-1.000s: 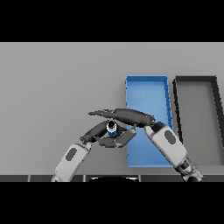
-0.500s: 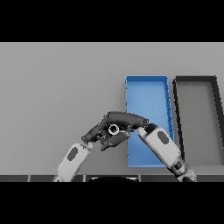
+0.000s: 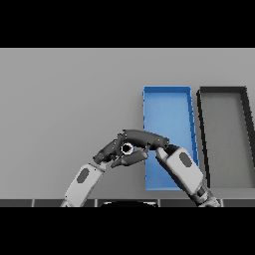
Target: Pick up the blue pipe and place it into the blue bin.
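Observation:
Of the blue pipe only a small round end with a dark hole shows, left of the blue bin. My right hand reaches in from the lower right and is shut on the pipe, fingers curled over its top and thumb beneath. The rest of the pipe is hidden inside that grip. My left hand comes from the lower left and holds the pipe from the left with fingers round it. The right forearm crosses the bin's near right corner.
A black bin stands just right of the blue one, their long sides nearly touching. Grey table stretches to the left and behind the hands.
My right hand's fingers, stretched out flat over the pipe a second ago, have curled down and closed round it. The left hand has stayed round it.

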You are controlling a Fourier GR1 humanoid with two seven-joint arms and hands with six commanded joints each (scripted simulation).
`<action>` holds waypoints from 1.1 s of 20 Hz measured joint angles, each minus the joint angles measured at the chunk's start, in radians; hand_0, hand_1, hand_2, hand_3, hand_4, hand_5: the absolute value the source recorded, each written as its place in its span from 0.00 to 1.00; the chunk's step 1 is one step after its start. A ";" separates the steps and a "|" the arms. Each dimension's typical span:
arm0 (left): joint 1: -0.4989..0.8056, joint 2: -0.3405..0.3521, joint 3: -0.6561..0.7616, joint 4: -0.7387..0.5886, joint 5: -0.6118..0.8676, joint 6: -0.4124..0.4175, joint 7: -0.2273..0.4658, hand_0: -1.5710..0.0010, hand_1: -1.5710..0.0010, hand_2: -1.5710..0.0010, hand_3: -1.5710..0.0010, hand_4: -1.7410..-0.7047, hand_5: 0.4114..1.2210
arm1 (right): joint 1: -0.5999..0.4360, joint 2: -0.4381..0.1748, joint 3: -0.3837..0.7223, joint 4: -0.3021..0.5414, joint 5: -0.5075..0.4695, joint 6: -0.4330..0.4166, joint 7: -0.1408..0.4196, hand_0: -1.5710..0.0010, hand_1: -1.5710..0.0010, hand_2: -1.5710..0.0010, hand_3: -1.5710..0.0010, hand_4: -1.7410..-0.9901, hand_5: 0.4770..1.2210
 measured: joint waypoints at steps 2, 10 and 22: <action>-0.002 0.019 0.009 0.004 -0.029 -0.006 -0.006 0.40 0.44 0.46 0.57 0.32 1.00 | 0.014 0.001 -0.003 -0.004 0.033 -0.012 -0.027 0.01 0.01 0.01 0.01 0.33 0.98; -0.012 0.026 0.015 0.009 -0.057 -0.090 0.133 0.90 0.91 0.91 0.93 0.70 0.46 | -0.001 0.039 -0.028 -0.006 0.073 -0.014 -0.019 0.00 0.00 0.00 0.00 0.32 1.00; 0.013 0.015 0.027 0.023 -0.058 -0.063 0.198 0.99 0.99 0.99 1.00 0.74 0.10 | -0.079 0.055 -0.092 -0.015 -0.081 -0.062 0.030 0.00 0.00 0.00 0.00 0.33 1.00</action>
